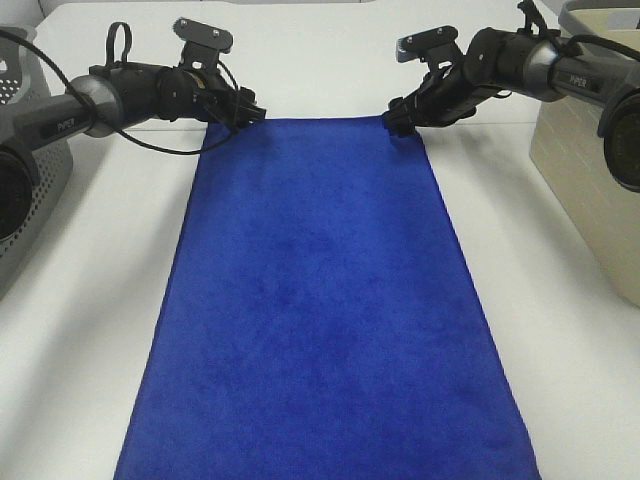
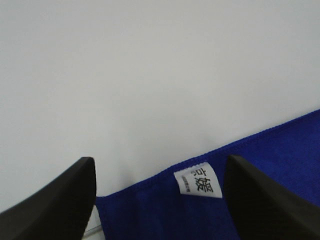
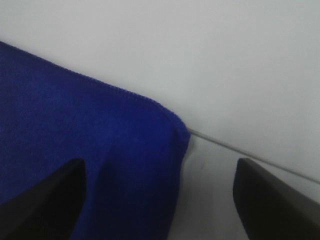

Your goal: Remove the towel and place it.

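Towel (image 1: 320,320) lies spread flat on the white desk (image 1: 90,330), long axis running from the near edge of the exterior high view back to the middle of the desk. It is royal blue and plush, with no visible folds apart from a slight pucker at the far right corner.

Left hand (image 1: 250,112) sits at the far left corner of the towel, fingers spread, nothing between them. Left wrist view: both dark fingers (image 2: 55,200) stand apart on either side of the corner, and the small white tag (image 2: 197,181) with printed characters lies on the cloth between them. The cloth is not pinched.

Right hand (image 1: 397,124) sits at the far right corner, also spread wide and not gripping. Right wrist view: the towel corner (image 3: 170,125) lies on the desk between the two fingers (image 3: 272,200), one finger over the blue cloth, the other over bare desk. A thin seam line in the desk surface runs off from the corner.

Grey perforated basket (image 1: 30,150) stands at the left edge of the desk, beige basket (image 1: 590,160) at the right edge, both well apart from the towel.
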Tool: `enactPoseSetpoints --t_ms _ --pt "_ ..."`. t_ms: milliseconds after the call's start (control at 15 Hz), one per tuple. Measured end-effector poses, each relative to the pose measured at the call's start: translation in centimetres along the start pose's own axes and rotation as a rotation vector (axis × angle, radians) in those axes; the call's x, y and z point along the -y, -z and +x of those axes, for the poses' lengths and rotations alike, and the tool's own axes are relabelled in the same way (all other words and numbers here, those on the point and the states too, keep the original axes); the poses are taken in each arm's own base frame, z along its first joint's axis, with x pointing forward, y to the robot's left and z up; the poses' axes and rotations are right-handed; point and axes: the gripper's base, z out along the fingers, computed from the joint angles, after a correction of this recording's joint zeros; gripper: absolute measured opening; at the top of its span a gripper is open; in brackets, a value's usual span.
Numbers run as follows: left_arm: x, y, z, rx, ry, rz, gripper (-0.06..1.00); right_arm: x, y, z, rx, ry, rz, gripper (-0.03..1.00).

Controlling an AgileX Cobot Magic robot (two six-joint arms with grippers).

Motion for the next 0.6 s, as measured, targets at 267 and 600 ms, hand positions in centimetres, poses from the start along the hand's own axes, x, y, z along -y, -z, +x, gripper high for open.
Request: enactPoseSetpoints --t_ms 267,600 --pt "-0.2 1.2 -1.8 -0.035 0.002 0.007 0.66 -0.4 0.6 1.2 -0.17 0.019 -0.057 0.79" --pt "-0.3 3.8 -3.0 -0.284 0.029 0.043 0.66 -0.6 5.4 -0.2 -0.338 0.038 -0.122 0.79"
